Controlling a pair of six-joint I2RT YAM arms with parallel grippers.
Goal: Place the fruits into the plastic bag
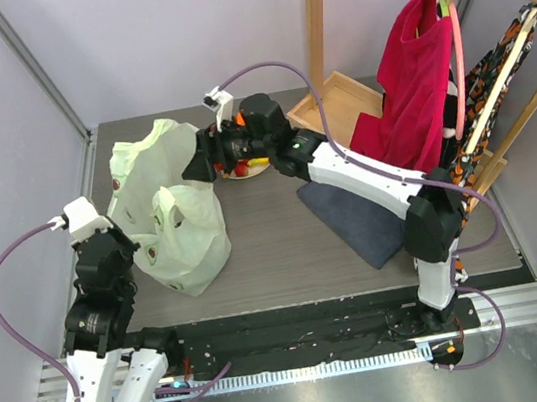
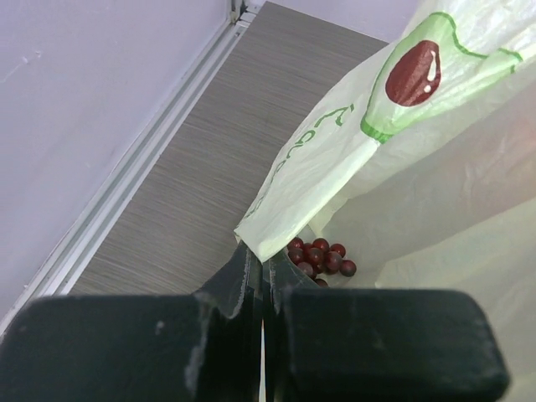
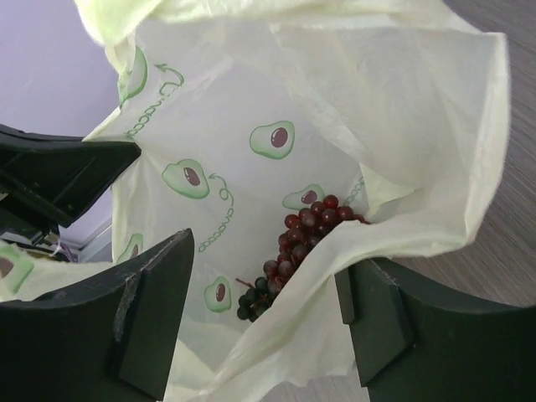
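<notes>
The pale green plastic bag [image 1: 170, 216] with avocado prints stands at the left of the table, its mouth held open. My left gripper [image 2: 264, 255] is shut on the bag's near edge, seen from above at the bag's left side [image 1: 142, 245]. My right gripper [image 3: 264, 310] hangs open over the bag's mouth [image 1: 198, 166], with nothing between its fingers. A dark purple grape bunch [image 3: 306, 234] lies inside the bag [image 3: 234, 126] and also shows past the left fingers [image 2: 320, 255]. Other fruits [image 1: 243, 168], red and yellow, sit behind the right wrist, partly hidden.
A dark blue cloth [image 1: 356, 213] lies right of centre. A wooden tray [image 1: 334, 100] sits at the back. A red cloth [image 1: 412, 78] and a patterned cloth [image 1: 489, 87] hang from a wooden rack on the right. Grey walls close in on the left and back.
</notes>
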